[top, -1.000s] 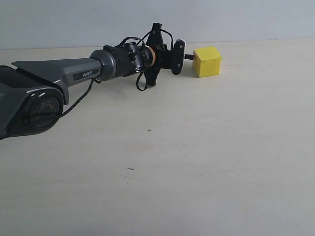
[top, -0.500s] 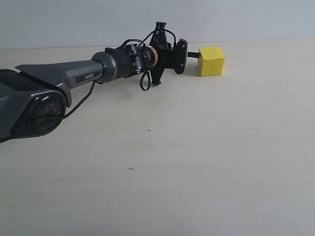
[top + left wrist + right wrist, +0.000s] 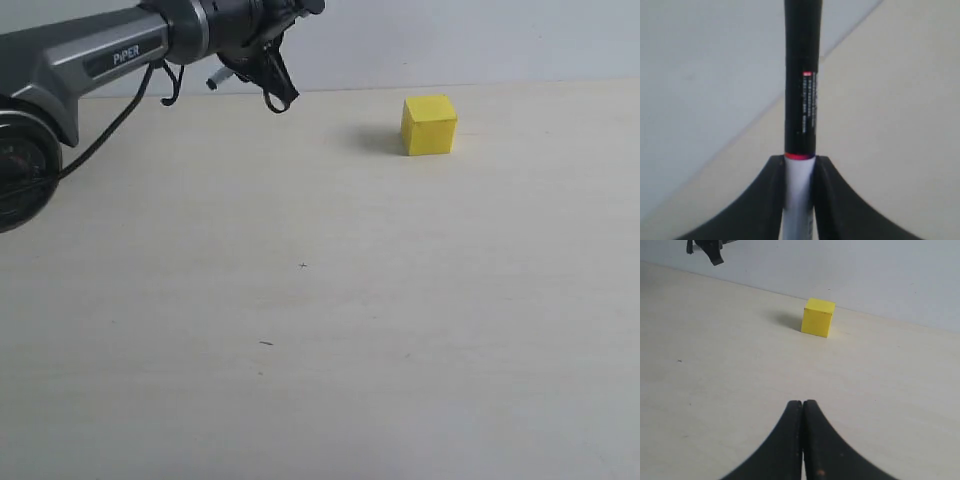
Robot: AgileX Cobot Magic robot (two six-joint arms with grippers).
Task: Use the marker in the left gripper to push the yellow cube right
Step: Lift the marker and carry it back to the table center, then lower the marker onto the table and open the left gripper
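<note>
- Cube (image 3: 430, 125), exterior view: yellow, it sits flat on the pale table (image 3: 350, 330), toward the far edge and right of middle, with nothing touching it.
- Same view: the left arm (image 3: 90, 60), lettered "PiPER", is raised at the upper left, well apart from the cube. Loose black cables (image 3: 272, 85) hang from its wrist. Its fingers hang near the top of the frame. A small pale bit by the cables may be the marker's end, but it is too small to tell.
- Left wrist view: the left gripper (image 3: 800, 162) is clamped on the marker (image 3: 800, 100). Its two black fingers (image 3: 760, 200) press against the white barrel just below a thin red ring. The black cap, with small print, points out over the line where the table meets the wall (image 3: 705, 75).
- Right wrist view: the right gripper (image 3: 802, 407) has its fingers pressed together with nothing between them, well above the table. The cube lies ahead of it, well apart, near the wall.
</note>
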